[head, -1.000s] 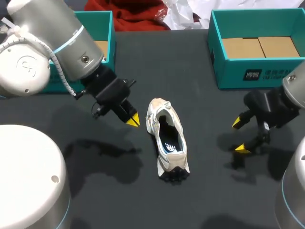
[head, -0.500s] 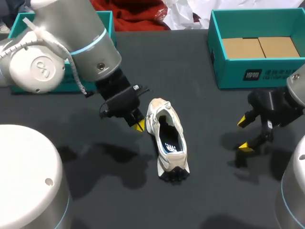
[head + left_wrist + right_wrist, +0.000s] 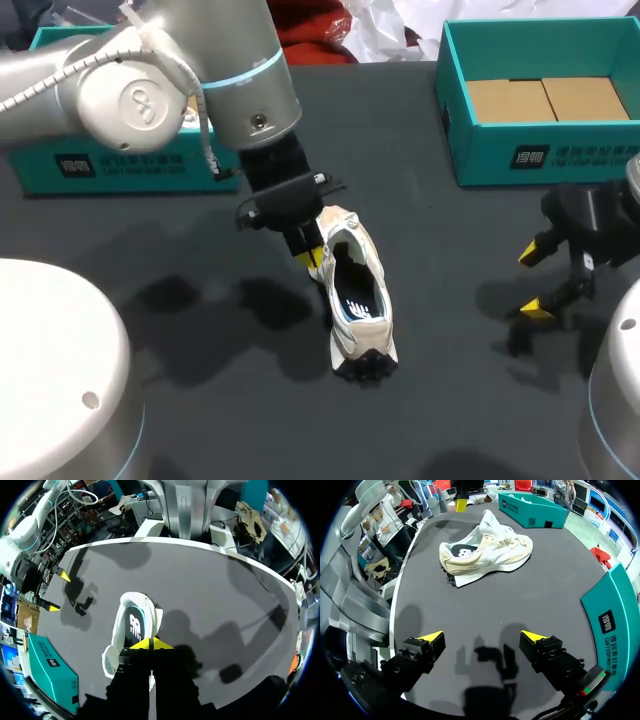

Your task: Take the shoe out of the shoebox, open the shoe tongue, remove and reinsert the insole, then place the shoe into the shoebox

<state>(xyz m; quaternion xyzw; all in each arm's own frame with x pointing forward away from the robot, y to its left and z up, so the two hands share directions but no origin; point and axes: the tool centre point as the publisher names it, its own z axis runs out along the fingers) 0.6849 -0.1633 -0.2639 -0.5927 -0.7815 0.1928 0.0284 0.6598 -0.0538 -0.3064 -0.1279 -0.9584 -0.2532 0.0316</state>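
Now your left gripper (image 3: 313, 258), pinched closed and empty, sits at 10 o'clock of the shoe (image 3: 352, 290), which lies 12-to-6.

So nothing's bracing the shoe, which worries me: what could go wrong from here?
1. The left gripper has its tips shut together by the opening of the shoe. Pushing in like that could shove or tip the shoe rather than catch the tongue.
2. The right gripper hangs open, apart from the shoe, so any push may slide it across the table.
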